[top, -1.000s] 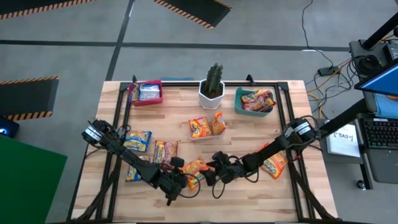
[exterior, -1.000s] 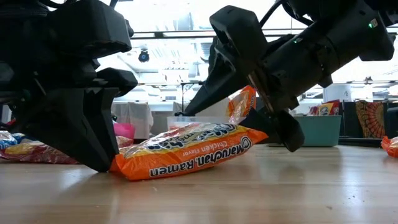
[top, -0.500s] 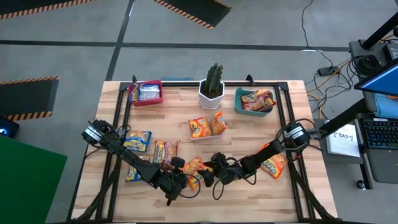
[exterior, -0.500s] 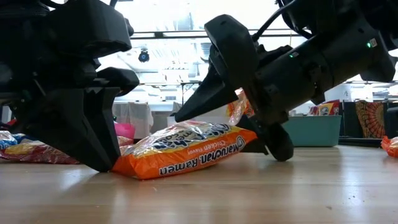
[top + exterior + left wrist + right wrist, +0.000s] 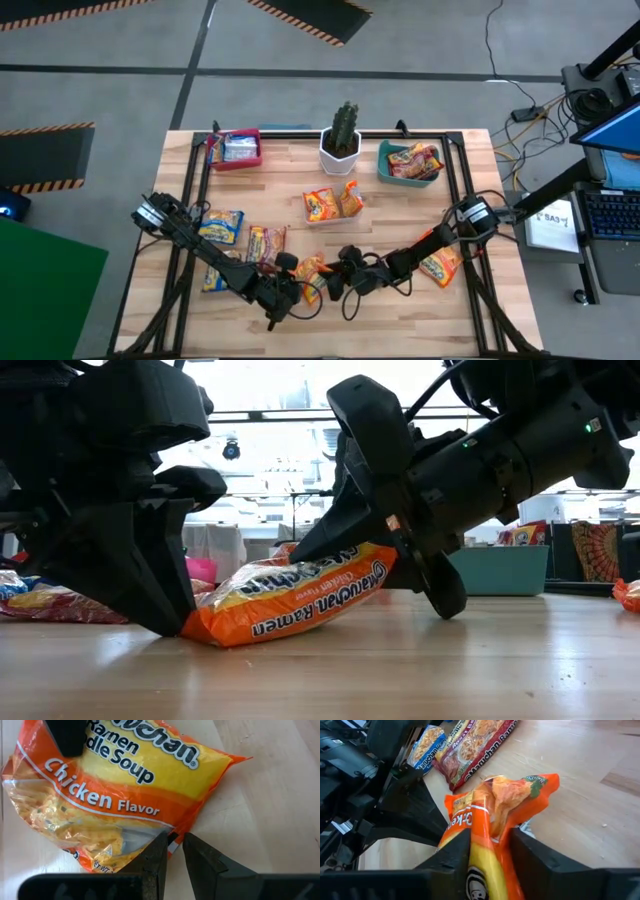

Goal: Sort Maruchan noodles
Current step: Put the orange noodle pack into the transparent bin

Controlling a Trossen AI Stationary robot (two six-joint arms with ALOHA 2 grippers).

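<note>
An orange chicken-flavour Maruchan packet (image 5: 310,275) lies near the table's front edge, between my two grippers. My left gripper (image 5: 172,844) is at the packet's left end and is shut on its edge. My right gripper (image 5: 490,847) reaches in from the right and is shut on the packet's right end (image 5: 375,565). Other noodle packets lie flat on the table: yellow-and-blue ones (image 5: 222,225), a red one (image 5: 265,243) and one (image 5: 440,265) under my right arm. An orange pair stands in a clear bin. My left gripper pinches the packet's sealed edge near a corner (image 5: 173,836) between its two fingers, slanting down from the left. That end (image 5: 200,628) rests on the table. My right gripper pinches the packet's right end (image 5: 492,820) between its two fingers (image 5: 455,852), and the wrapper bunches up between them. It comes in low from the table's right. That end is raised off the wood, so the packet tilts down toward my left gripper.
A red bin (image 5: 237,148) and a teal bin (image 5: 410,162), both holding packets, stand at the far edge. A potted cactus (image 5: 341,140) stands between them. Bare wood lies along the near edge.
My right gripper has come down over the packet's right end, moved a little toward my left gripper and shut on it. That end has risen off the table and crumpled. The left end has stayed down at my left gripper.
</note>
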